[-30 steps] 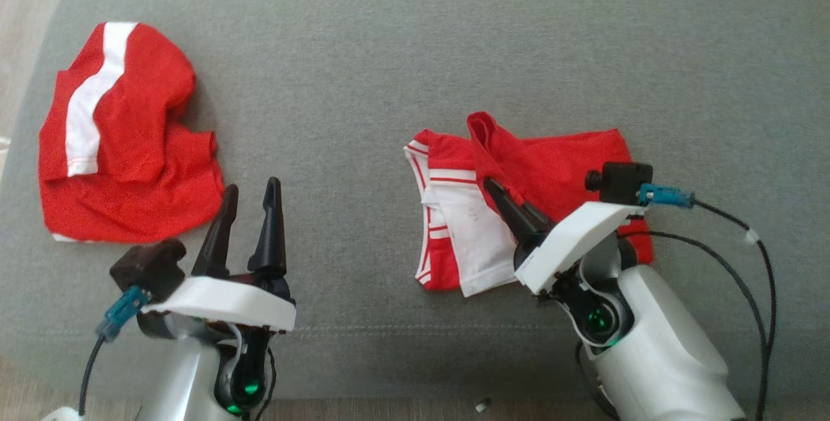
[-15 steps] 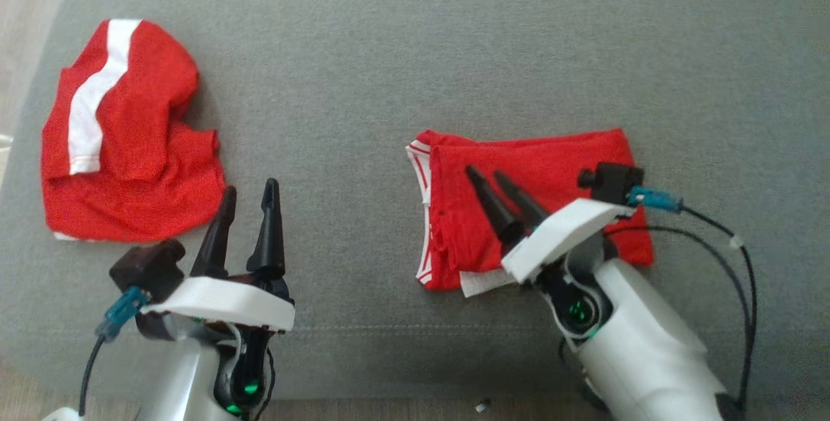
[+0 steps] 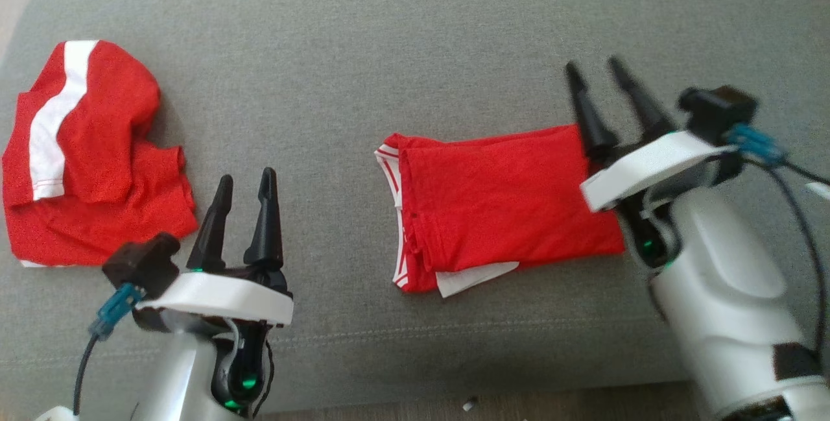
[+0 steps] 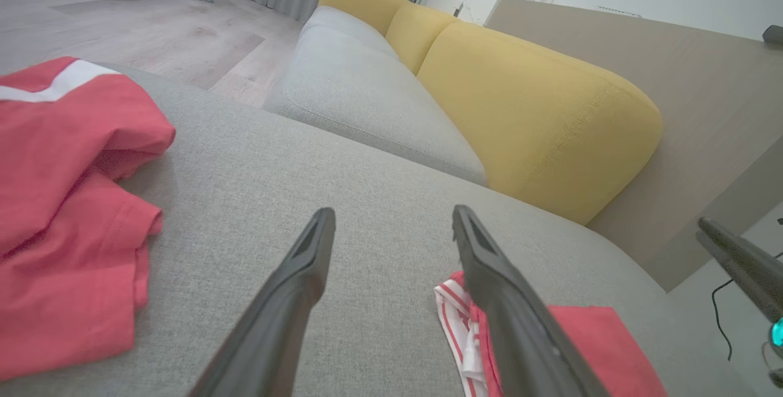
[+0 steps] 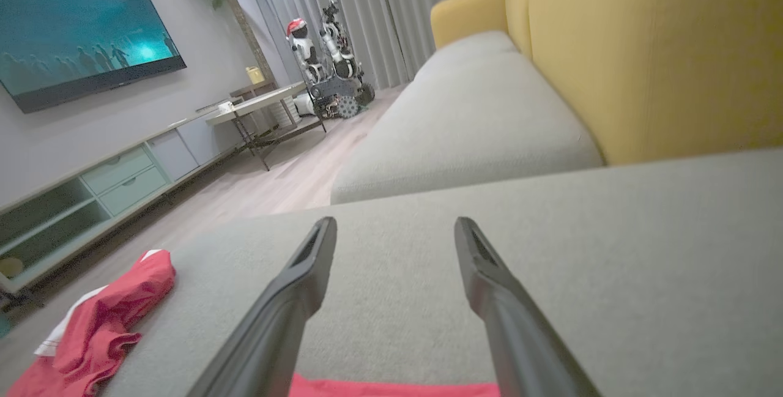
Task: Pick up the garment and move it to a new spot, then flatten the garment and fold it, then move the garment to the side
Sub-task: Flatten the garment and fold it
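Where grey woven cushion (image 3: 415,45) spreads, red folded garment (image 3: 512,204) lies rectangular.

The garment (image 3: 506,204) lies on the cushion (image 3: 389,51), right of its middle. A second garment (image 3: 84,161) lies at the cushion's left end, well apart. The left gripper (image 3: 246,176) is between them, nearer the front edge. The right gripper (image 3: 591,64) is at the garment's right end. A sofa (image 4: 520,109) stands behind the cushion.

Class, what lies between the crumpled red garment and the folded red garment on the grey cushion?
Head view: bare grey cushion, with the open left gripper over it, nearer the crumpled garment.
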